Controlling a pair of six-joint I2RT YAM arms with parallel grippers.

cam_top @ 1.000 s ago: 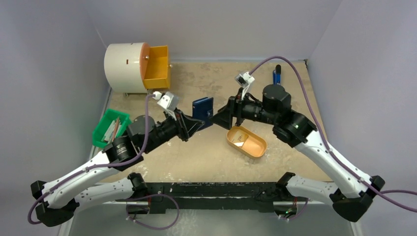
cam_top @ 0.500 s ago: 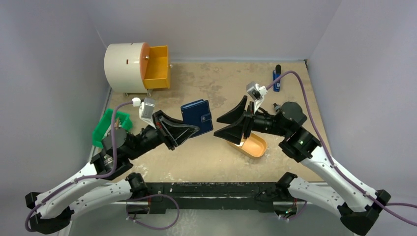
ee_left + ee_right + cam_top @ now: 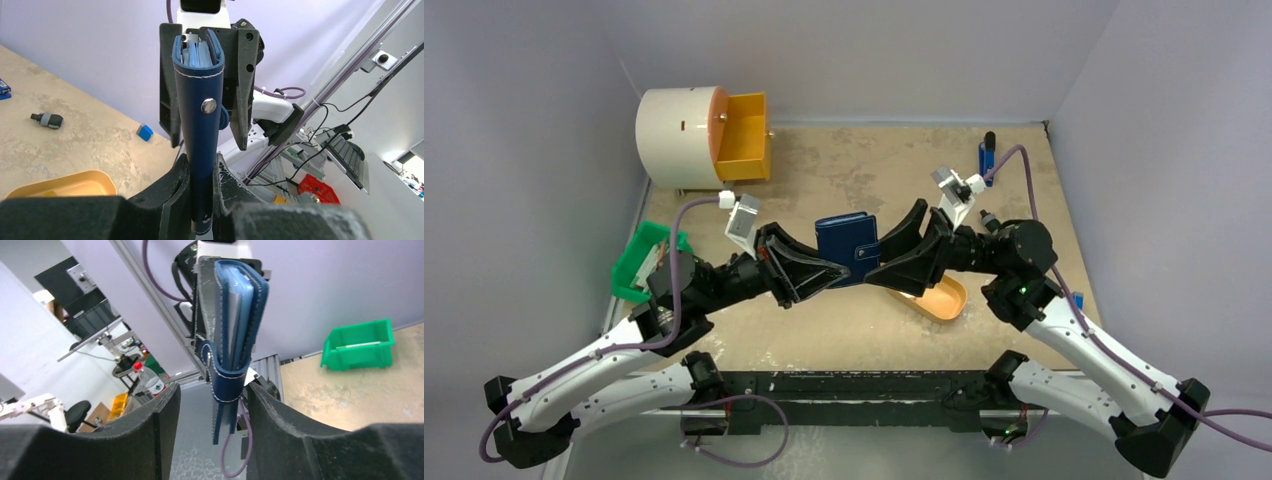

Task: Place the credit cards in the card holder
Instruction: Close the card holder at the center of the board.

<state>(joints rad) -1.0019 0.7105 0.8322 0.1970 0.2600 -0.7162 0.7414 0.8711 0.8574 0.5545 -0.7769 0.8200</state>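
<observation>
From above, the left gripper [image 3: 832, 272] is clenched on the near left edge of the navy card holder [image 3: 848, 246], holding it folded and raised over the middle of the table [image 3: 824, 325]. The right gripper [image 3: 887, 258] is spread around the holder's right edge. An orange oval tray [image 3: 946, 300] lies partly hidden under the right gripper, and a green bin [image 3: 634, 268] sits beside the left arm.

In the left wrist view, the holder stands on edge with its bottom pinched between the left fingers. Its snap stud [image 3: 208, 105] faces the camera. The right fingers flank its upper half.

In the right wrist view, the holder hangs between released fingers. There is a clear gap at one finger, but at the other I cannot tell whether the snap strap [image 3: 225, 385] touches it.
</observation>
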